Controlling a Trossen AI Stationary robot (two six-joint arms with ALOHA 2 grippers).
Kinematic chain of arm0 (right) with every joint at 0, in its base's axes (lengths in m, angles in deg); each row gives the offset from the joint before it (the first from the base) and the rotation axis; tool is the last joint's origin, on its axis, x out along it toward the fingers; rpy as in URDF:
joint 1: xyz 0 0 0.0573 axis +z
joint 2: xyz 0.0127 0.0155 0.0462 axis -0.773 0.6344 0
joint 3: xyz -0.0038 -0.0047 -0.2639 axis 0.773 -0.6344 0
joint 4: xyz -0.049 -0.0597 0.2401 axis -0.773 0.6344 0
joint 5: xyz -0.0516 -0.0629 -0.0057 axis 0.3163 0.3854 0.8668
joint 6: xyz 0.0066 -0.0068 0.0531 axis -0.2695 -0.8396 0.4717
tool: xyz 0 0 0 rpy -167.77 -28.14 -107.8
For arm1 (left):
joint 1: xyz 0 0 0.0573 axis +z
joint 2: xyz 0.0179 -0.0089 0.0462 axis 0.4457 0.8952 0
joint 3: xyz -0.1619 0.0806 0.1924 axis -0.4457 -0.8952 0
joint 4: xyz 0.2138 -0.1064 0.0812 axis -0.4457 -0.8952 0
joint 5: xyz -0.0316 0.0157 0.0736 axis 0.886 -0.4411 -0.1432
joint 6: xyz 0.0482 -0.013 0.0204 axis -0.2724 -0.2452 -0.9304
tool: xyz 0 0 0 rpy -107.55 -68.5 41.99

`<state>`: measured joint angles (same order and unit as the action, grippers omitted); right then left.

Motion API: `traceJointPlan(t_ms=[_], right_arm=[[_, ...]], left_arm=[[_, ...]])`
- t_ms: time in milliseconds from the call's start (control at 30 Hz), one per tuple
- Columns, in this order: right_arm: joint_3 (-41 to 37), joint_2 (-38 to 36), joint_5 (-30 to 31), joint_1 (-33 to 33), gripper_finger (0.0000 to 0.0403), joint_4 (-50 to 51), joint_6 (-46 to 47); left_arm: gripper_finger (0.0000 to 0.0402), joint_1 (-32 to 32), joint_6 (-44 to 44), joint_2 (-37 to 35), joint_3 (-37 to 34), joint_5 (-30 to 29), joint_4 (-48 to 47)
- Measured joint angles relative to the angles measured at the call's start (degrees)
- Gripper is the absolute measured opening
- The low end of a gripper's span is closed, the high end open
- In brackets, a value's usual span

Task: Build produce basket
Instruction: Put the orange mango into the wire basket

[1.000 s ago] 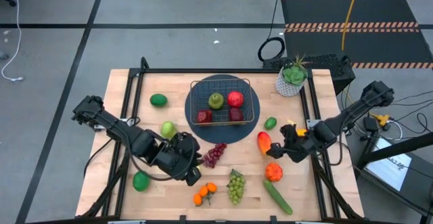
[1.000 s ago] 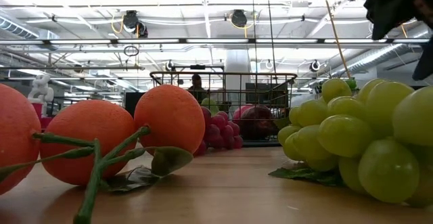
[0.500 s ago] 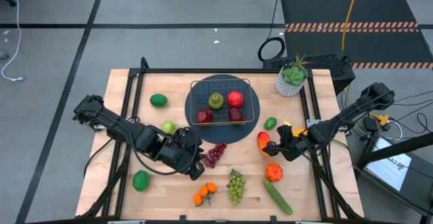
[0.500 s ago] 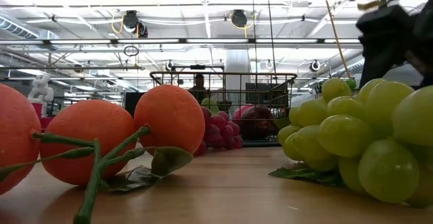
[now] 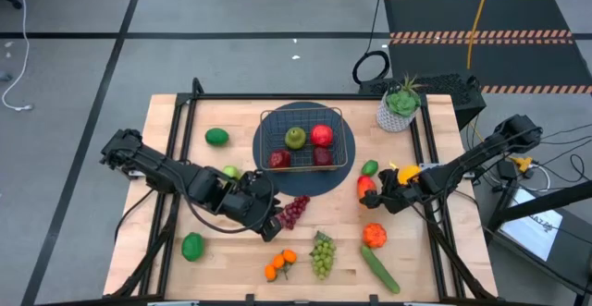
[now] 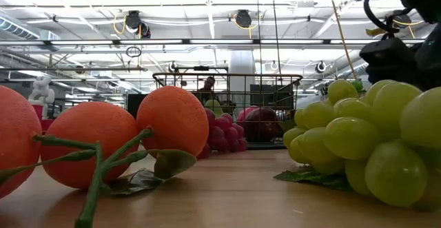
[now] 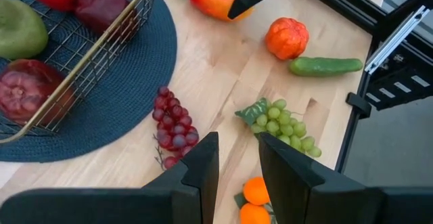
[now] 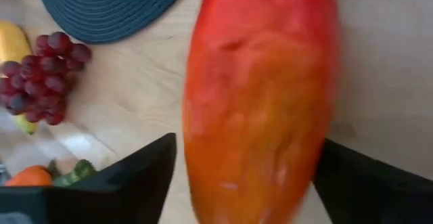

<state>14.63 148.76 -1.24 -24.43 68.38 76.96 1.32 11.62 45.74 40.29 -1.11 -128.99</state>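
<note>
- The shallow square wire-mesh basket (image 5: 305, 140) with its thin brass rim sits on the round dark woven mat (image 5: 274, 177) at the back middle of the wooden table (image 5: 166, 130).
- Inside it: 1 green pear (image 5: 294, 138), 1 red apple (image 5: 321, 136), and 2 darker red fruits (image 5: 279, 159) along the near side.
- Out on the right, the red-orange mango (image 5: 365, 187) is the action: it lies on the wood just off the mat's edge, between the 2 fingers of the right gripper (image 5: 374, 191).
- The right wrist view fills up with that mango (image 8: 260, 99), a dark finger (image 8: 132, 176) on each side; the fingers bracket it, but I cannot tell whether they press on it.
- A small green lime (image 5: 369, 167) sits just beside the mango, toward the basket.
- The left gripper (image 5: 274, 226) hangs beside the purple grape bunch (image 5: 294, 210), fingers (image 7: 203, 166) narrowly parted with nothing between them.
- In front of it: green grapes (image 5: 321, 254), a cluster of small oranges (image 5: 280, 265), an orange-red pepper (image 5: 374, 235) and a green cucumber (image 5: 379, 269).
- On the left half: 1 lime (image 5: 216, 137) at the back, another green fruit (image 5: 191, 247) near the front, a pale green pear (image 5: 230, 172) by the left arm.
- A potted green plant in a white pot (image 5: 398, 109) stands at the back right corner.
</note>
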Motion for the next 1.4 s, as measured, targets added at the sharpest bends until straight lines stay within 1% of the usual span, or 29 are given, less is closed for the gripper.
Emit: traceJointPlan(t_ms=[133,233,367,467,667,733,833,933,1067,1167,1233,1400], right_arm=[[0.0,0.0,0.0,-0.4,0.0248,-4.1,0.0],[0.0,0.0,0.0,-0.4,0.0224,-8.1,-0.5],[0.0,0.0,0.0,-0.4,0.0223,-12.2,-0.6],[0.0,0.0,0.4,-0.4,0.0235,-17.5,-1.6],[0.3,0.0,6.1,-0.4,0.0231,-32.1,-7.4],[1.8,0.0,8.1,-0.4,0.0229,-33.8,-9.4],[5.9,0.0,9.9,-0.9,0.0229,-33.6,-12.8],[10.6,0.0,11.2,-2.6,0.0229,-33.2,-18.2],[16.5,0.0,11.0,-6.8,0.0230,-33.1,-26.9],[20.5,0.0,10.2,-10.4,0.0230,-33.1,-36.2],[22.6,0.0,8.1,-13.0,0.0230,-33.1,-43.4],[26.8,-0.4,-0.2,-20.1,0.0230,-33.2,-61.4]], left_arm=[[0.0106,0.1,-0.5,0.0,0.0,0.0,0.0],[0.0106,0.1,-1.0,0.0,0.0,0.0,-0.3],[0.0106,0.1,-1.3,0.0,0.0,0.0,-0.4],[0.0106,0.1,-1.9,0.0,0.0,0.0,-0.9],[0.0106,0.1,-2.6,0.0,0.0,0.1,-2.3],[0.0106,0.0,-3.1,0.0,0.0,0.1,-2.8],[0.0106,0.1,-4.2,0.0,0.0,0.0,-3.7],[0.0106,0.5,-5.3,0.0,0.0,0.0,-4.8],[0.0106,2.1,-7.0,0.0,0.0,0.0,-5.3],[0.0106,3.7,-8.5,0.0,0.0,0.1,-5.0],[0.0106,4.9,-9.6,0.0,0.0,1.0,-5.0],[0.0106,9.0,-10.1,-0.1,0.0,3.9,-5.0]])
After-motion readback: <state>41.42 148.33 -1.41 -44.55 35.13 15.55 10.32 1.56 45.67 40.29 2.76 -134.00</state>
